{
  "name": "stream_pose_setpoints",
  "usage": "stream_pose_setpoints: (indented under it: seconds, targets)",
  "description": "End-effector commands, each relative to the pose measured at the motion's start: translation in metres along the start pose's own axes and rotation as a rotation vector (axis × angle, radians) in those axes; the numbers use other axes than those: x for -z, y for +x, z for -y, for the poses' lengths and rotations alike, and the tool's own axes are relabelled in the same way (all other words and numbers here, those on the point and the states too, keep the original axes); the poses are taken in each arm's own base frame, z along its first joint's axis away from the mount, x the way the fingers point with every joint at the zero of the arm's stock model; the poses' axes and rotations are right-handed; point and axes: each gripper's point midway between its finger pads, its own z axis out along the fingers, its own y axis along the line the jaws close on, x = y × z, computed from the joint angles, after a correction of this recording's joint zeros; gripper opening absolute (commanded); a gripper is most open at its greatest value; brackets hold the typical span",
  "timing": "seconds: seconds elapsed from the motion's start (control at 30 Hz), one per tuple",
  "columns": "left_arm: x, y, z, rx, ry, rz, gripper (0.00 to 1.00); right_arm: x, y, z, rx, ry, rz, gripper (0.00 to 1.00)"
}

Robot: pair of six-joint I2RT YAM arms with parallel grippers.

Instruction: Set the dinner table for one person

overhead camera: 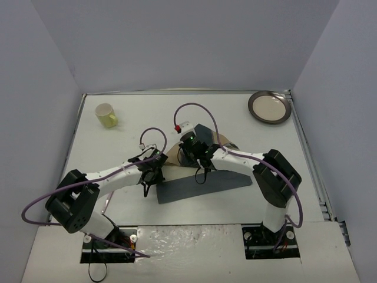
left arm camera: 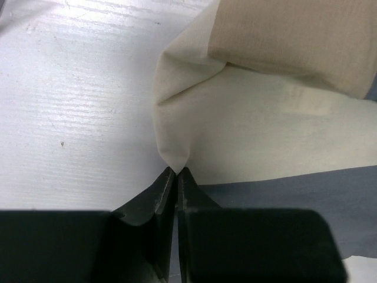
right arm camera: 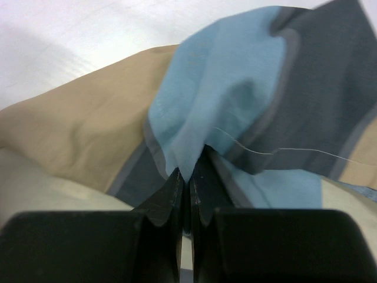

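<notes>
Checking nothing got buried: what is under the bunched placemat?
Only the dinner table shows around the placemat; anything beneath its folds is hidden. The left pincer and right pincer each pinch a fold.

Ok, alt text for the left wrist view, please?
The left gripper is shut on a cream corner of the placemat, with the white dinner table beside it. Beige and grey bands of the cloth lie beyond.

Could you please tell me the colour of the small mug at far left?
The small round mug is pale yellow, clearest in the top external view.
</notes>
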Motion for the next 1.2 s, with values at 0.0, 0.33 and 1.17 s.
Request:
stream_pose_setpoints:
  seconds: [0.0, 0.33, 1.17]
  targets:
    - [-0.003, -0.001, -0.011, -0.055, -0.068, -0.012, 0.00, 0.022, -0.069, 0.067, -0.188, 0.140, 0.180, 0.00]
    - [0.023, -0.043, -0.028, -0.304, -0.214, 0.045, 0.00, 0.066, -0.060, 0.221, -0.536, 0.426, 0.165, 0.00]
    - [0.030, -0.183, -0.009, -0.539, -0.355, 0.169, 0.00, 0.166, 0.082, 0.303, -0.899, 0.758, 0.015, 0.00]
